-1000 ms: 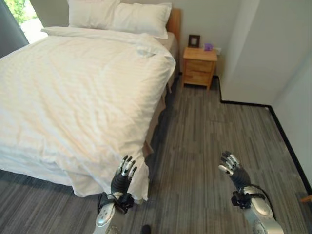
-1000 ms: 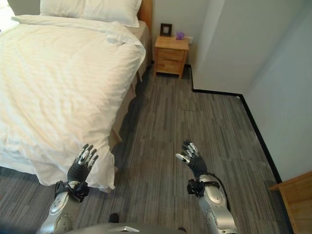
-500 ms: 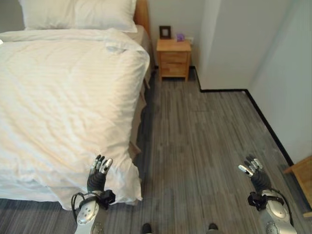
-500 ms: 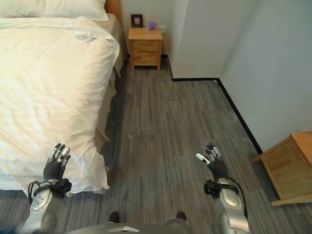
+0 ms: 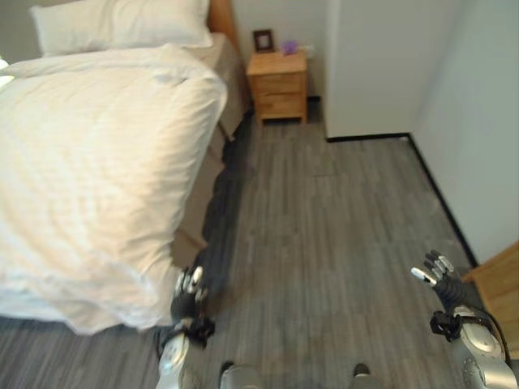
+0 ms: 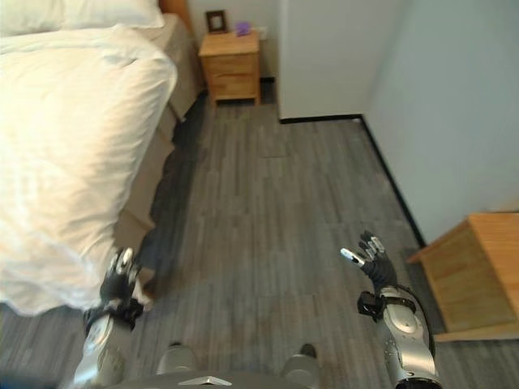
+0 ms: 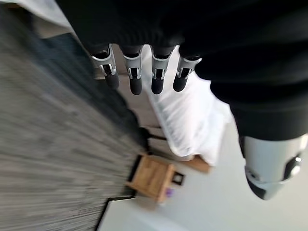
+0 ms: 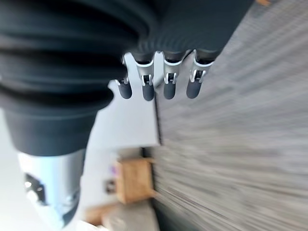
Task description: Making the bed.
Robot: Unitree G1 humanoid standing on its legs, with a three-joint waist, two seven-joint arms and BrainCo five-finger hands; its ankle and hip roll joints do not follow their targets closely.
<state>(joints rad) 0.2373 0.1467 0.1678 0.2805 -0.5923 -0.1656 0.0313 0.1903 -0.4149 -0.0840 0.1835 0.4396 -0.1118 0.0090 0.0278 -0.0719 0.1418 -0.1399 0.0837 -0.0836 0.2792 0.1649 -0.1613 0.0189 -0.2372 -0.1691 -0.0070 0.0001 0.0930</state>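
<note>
The bed (image 5: 89, 162) fills the left side, under a white duvet (image 5: 105, 130) that hangs over its near corner. White pillows (image 5: 122, 23) lie at the headboard end. My left hand (image 5: 188, 294) hovers just off the duvet's hanging corner, fingers straight and holding nothing. The left wrist view shows its fingers (image 7: 136, 72) spread over the floor, with the bed beyond. My right hand (image 5: 439, 275) is raised over the floor at the lower right, far from the bed, open and empty, its fingers (image 8: 166, 79) straight.
A wooden nightstand (image 5: 278, 83) with a small picture frame (image 5: 263, 39) and a purple item stands by the headboard. A white wall corner (image 5: 369, 73) juts in at the back right. Another wooden cabinet (image 6: 472, 267) stands at the right. Grey plank floor (image 5: 324, 227) lies between.
The whole view has swung to the right, so the bed sits further left and the right cabinet shows more. Both hands stay raised and open.
</note>
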